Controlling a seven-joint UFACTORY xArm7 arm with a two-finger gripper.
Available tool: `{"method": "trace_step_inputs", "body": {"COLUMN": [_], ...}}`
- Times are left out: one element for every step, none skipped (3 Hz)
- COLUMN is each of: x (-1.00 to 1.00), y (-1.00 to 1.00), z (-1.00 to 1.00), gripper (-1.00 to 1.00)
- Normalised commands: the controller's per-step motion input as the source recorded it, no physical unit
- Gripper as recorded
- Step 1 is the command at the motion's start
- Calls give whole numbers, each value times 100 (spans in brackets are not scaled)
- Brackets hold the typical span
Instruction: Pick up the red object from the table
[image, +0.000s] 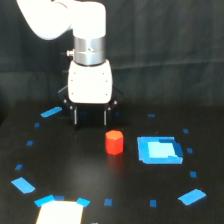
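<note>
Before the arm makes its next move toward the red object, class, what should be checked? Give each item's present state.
1. Red object in plain sight, upright on the table: ok.
2. Gripper open, nothing between its fingers: ok.
3. Gripper lined up over the object: not ok; it sits behind it, toward the exterior view's left.
4. Object apart from the blue square patch: ok.
5. Fingertip height above the table: cannot tell.

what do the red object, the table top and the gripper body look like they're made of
Red object: probably plastic or painted wood; even, matte orange-red with flat facets and no clear glare. Table: black and slightly shiny, maybe a smooth sheet; it faintly reflects the red object. Gripper: its white body looks like smooth moulded plastic with a soft sheen, under a metallic-looking silver collar.
</note>
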Motion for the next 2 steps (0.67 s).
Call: {"method": "trace_step_inputs", "body": {"x": [86,53], "y": [-100,-100], "z": [-26,-14], "gripper": [84,-100]}}
